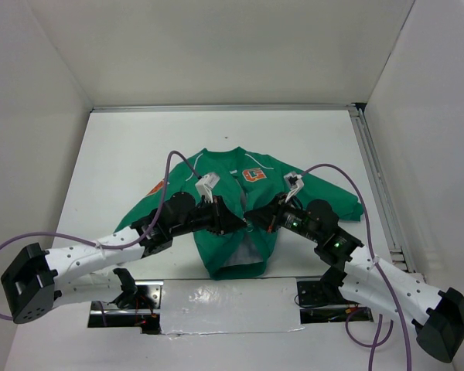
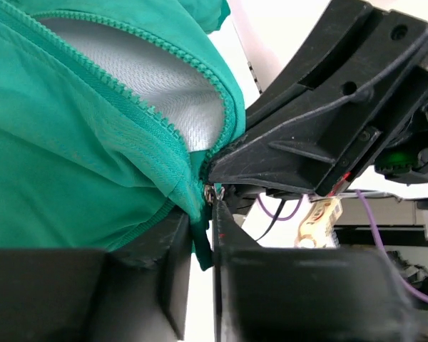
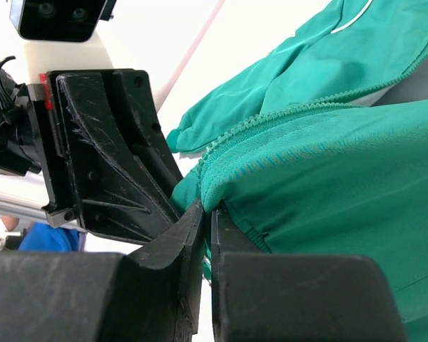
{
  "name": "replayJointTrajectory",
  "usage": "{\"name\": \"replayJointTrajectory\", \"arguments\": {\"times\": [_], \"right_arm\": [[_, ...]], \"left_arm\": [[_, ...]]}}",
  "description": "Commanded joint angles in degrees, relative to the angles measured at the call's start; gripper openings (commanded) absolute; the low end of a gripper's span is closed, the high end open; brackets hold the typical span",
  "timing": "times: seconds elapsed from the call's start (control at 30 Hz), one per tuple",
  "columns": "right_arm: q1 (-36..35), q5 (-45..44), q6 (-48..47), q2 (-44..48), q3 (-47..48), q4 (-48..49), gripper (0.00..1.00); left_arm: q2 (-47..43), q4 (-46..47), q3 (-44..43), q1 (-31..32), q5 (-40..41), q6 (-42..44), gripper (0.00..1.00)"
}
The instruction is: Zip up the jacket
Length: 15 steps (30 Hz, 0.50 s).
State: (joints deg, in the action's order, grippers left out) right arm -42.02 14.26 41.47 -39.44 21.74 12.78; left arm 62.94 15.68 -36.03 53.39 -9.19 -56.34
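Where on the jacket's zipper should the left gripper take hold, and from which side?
Probably the small metal slider, where the two rows of teeth meet halfway up the jacket. Come from the side, one jaw on each flat side: the zipper lies open above it, and the right gripper pins the cloth beside it.

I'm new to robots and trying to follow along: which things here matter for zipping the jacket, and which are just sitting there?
In the job: jacket; left pincer and right pincer, both gripping it.
Just there: purple cables; metal rail; table.
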Motion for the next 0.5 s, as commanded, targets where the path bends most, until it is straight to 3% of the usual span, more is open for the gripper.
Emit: {"name": "replayJointTrajectory", "arguments": {"times": [0.0,0.1,0.13,0.2,0.3,0.47], "right_arm": [[-0.52,-0.46,0.63,1.21,0.68,2.96,0.00],[-0.52,-0.81,0.45,0.95,0.85,2.17,0.00],[-0.43,-0.90,0.28,0.86,0.85,2.08,0.00],[-0.43,-0.99,0.36,0.86,0.76,2.08,0.00],[-0.43,-0.38,0.19,0.94,0.68,2.34,0.00],[-0.52,0.41,0.01,0.77,0.50,1.99,0.00]], "left_arm": [[-0.45,2.42,-2.73,0.14,-1.53,0.97,0.19],[-0.62,2.69,-2.29,0.14,-1.97,1.23,0.23],[-0.80,2.69,-2.29,0.14,-2.06,1.40,0.34],[-1.06,2.69,-2.20,0.14,-2.32,1.67,0.35],[-1.76,3.21,-1.76,0.14,-2.15,1.93,0.45],[-3.26,4.27,-0.45,0.14,-1.88,0.27,0.48]]}}
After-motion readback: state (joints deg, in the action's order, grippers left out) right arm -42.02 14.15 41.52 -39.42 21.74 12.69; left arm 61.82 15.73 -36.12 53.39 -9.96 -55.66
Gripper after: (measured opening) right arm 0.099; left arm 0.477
